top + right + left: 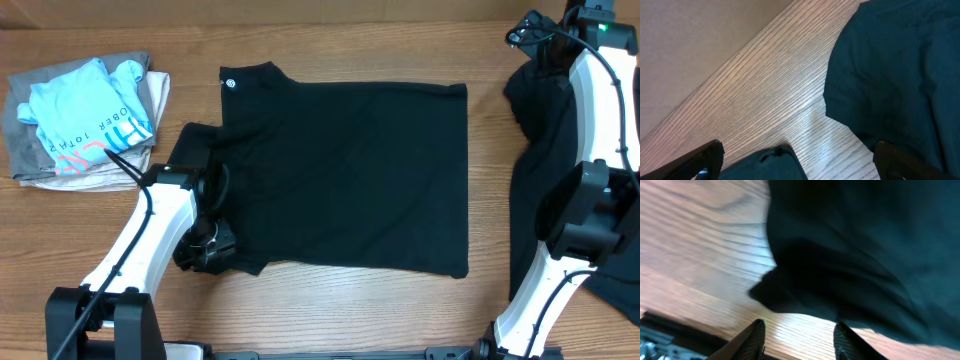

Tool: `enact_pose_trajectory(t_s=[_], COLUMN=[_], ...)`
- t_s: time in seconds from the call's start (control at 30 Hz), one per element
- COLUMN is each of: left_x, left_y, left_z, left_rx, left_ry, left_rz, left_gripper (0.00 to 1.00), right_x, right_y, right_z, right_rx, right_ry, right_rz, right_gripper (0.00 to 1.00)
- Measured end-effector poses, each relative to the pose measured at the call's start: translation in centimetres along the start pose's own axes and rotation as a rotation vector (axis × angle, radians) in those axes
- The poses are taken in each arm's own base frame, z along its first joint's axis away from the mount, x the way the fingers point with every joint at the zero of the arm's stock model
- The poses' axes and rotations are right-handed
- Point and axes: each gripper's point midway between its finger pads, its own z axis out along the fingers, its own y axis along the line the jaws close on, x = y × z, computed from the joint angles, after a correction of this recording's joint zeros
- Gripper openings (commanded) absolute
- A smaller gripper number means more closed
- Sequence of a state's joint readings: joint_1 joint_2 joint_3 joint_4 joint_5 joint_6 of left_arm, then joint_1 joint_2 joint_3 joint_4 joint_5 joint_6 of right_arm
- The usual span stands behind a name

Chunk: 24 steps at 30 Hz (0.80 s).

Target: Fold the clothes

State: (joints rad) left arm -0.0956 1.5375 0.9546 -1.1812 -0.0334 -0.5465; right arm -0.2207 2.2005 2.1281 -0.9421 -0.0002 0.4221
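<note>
Black T-shirt [350, 170] flat on the table [330, 40], right in the middle. Small round white mark near its top left corner. Far wider than a gripper.

At the left edge, a folded pile [25, 150]. Blue shirt [80, 105] with letters on top, grey and tan cloth under it. At the right side, a black pile [545, 130], lumpy and not folded.

Left gripper [205, 245] down low at the T-shirt's bottom left corner, by the sleeve. From the left wrist: fingers [752, 340] partly apart, bare wood between them. Dark cloth just in front of the tips, none in the gap. Let go, nothing pinched.

Right gripper [800, 160] spread very wide over the wood. Black cloth close by one finger, and a small bit low between the two. Cannot tell if touching. Grips nothing.
</note>
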Motion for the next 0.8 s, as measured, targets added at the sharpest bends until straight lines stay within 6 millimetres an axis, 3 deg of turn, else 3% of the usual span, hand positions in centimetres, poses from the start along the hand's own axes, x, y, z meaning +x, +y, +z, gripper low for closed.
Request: enact_pose_trajectory(t_s=[0.27, 0.37, 0.47, 0.67, 0.8], left_x=[-0.8, -0.7, -1.7, -3.8, -4.0], left_y=[-2.3, -2.6, -3.1, -4.2, -4.3], left_z=[-0.3, -1.4, -4.3, -12.3, -13.2], left_rx=[0.119, 0.147, 0.195, 0.319, 0.330], left_ry=[-0.022, -0.037, -0.118, -0.342, -0.368], left_rz=[0.028, 0.049, 0.077, 0.112, 0.123], left_gripper=[0.41, 0.41, 0.44, 0.43, 0.36], right_x=[0.0, 0.0, 0.0, 0.0, 0.0], right_y=[0.0, 0.0, 0.0, 0.4, 0.4], right_z=[0.0, 0.0, 0.0, 0.0, 0.0], right_rx=[0.000, 0.000, 0.000, -0.021, -0.023], right_ry=[0.001, 0.001, 0.001, 0.004, 0.005], right_rz=[0.000, 0.000, 0.000, 0.011, 0.017], right_gripper=[1.00, 1.00, 1.00, 1.00, 1.00])
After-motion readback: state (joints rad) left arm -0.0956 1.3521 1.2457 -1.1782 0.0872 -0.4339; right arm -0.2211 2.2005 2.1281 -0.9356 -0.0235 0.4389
